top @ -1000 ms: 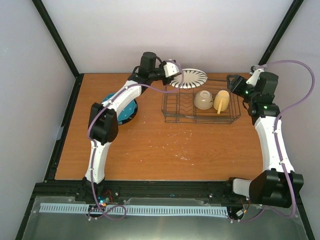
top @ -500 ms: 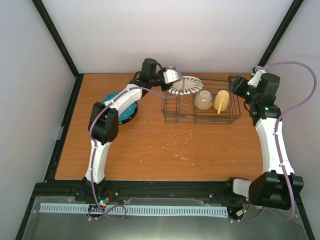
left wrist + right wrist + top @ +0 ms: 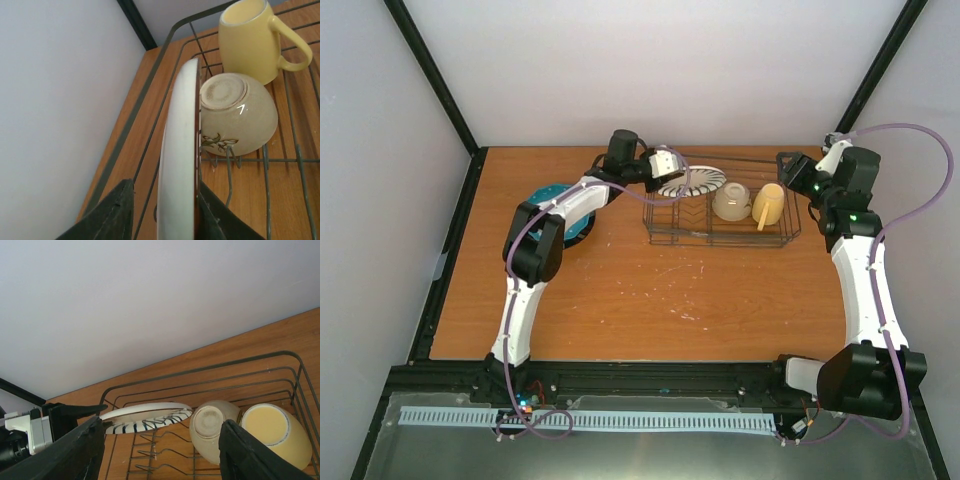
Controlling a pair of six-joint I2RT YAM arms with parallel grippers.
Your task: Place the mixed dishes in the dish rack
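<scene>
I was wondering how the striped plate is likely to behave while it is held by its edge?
The striped plate looks rigid and glazed, so it may slip or pivot: the left pincer grips only its rim. It seems ceramic, so knocking the bowl close beside it or the rack wires could chip it.
</scene>
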